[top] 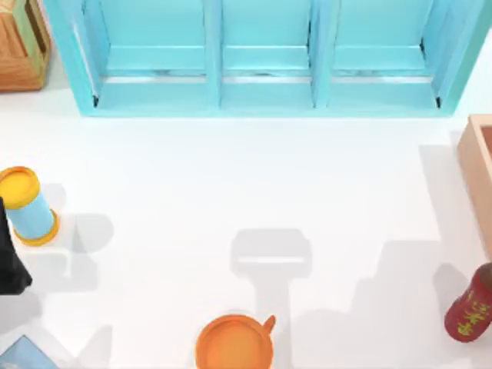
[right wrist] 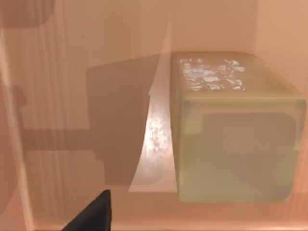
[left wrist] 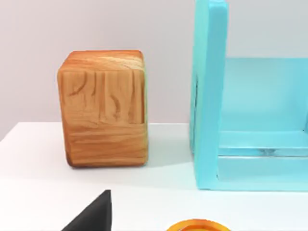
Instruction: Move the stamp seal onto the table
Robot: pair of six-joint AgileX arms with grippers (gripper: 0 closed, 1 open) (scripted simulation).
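Stamp seal (right wrist: 236,130) — in the right wrist view it lies inside the wooden box (right wrist: 72,96), pale flecks on its top face, the right gripper (right wrist: 91,216) above it. From above, that box sits at the table's (top: 231,177) right edge, near a red bottle (top: 469,307) with yellow marks I can't read. The left arm (top: 9,257) is at the left edge. Whether either gripper is open or closed I cannot tell.

- Rendered simulation tabletop, not a lived-in room.
- Plain white table (top: 231,177), flat and unmarked.
- Light-blue shelf cabinet (top: 265,58) along the far edge.
- Wooden block (left wrist: 103,108) at far left, against a blank grey wall.
- Scattered props: orange cup (top: 234,344), red bottle (top: 470,307), yellow-capped blue cylinder (top: 25,204).
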